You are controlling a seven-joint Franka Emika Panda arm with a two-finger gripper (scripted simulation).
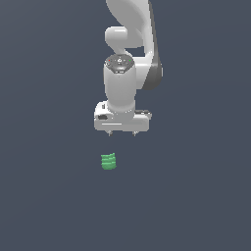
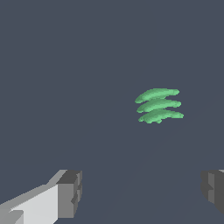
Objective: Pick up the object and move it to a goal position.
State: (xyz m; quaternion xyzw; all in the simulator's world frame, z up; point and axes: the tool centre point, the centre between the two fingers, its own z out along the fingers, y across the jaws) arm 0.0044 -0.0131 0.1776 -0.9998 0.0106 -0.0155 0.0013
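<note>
Arm hangs over the table [image 1: 44, 206], my jaws [image 1: 121, 133] released wide, gripping nothing. Green object [image 1: 109, 161] sits on the table below, off toward the exterior view's left of my centreline, well apart from both fingers [image 2: 70, 193]. Risk: a straight drop lands one finger on the lump or misses it. Ridged sides could slip under pinch.

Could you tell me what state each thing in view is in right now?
Gripper: open, fingers spread wide, holding nothing.
Green object: free, untouched, apart from the gripper; below it in the exterior view.
Arm: reaching down, wrist pointing downward.
</note>
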